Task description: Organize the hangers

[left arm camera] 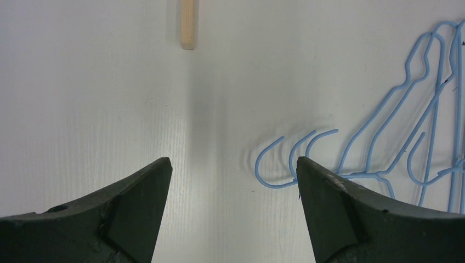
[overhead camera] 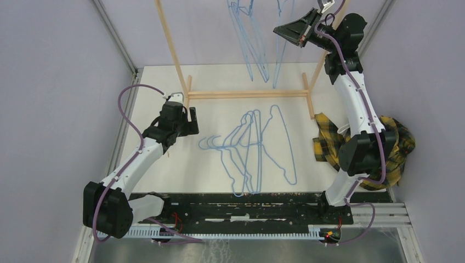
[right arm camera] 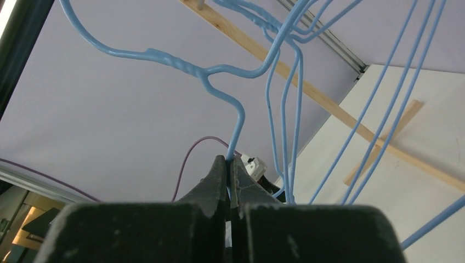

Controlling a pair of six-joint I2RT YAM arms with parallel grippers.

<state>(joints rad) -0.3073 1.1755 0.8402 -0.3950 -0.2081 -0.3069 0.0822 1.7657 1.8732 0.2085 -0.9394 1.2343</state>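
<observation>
Lab test booth: plain walls (overhead camera: 49, 82), aluminium framing (overhead camera: 116, 37).

At least four hangers (overhead camera: 249, 145) lie flat, one rack (overhead camera: 247, 94), one cloth (overhead camera: 328, 137).

**Blue wire hangers: a pile on the table, more hanging**

A loose pile of hangers (overhead camera: 249, 148) lies flat on the table. They are thin light-blue wire triangles that overlap and cross one another. Their hooks (left arm camera: 263, 164) point toward the left side, with three curved tips fanned close together. The tangle makes the number in the pile hard to tell.

The hanging hangers (overhead camera: 257, 57) dangle upright at the back, close beside each other, their tops out of view. One of them, the held hanger (right arm camera: 237, 126), is pinched just below its twisted neck by the right gripper (right arm camera: 228, 160), jaws closed on the wire.
</observation>
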